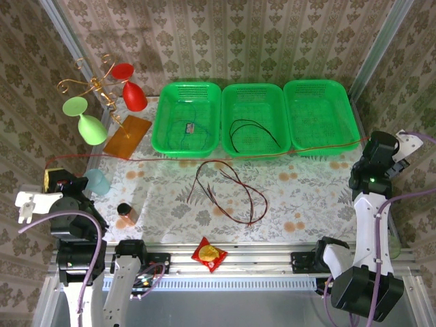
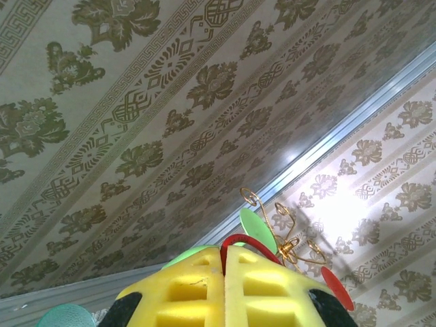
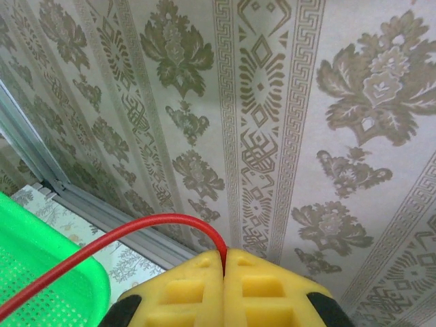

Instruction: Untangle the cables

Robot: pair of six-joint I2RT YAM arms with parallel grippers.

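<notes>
My left pincer (image 2: 223, 253) is clenched on the red cable (image 1: 225, 158) at the counter's (image 1: 306, 194) left edge, with a pale cup (image 1: 97, 182) just beside it. My right pincer (image 3: 224, 257) is clenched on the same cable at the right edge, patterned wall (image 3: 327, 136) close ahead. Between the two pincers the counter is open, and dark looped cables (image 1: 228, 191) lie there well apart from both. Beyond them the red cable runs nearly straight from pincer to pincer, just in front of three green baskets (image 1: 344, 102). Thin cables (image 1: 255, 129) lie inside the left and middle ones.
</notes>
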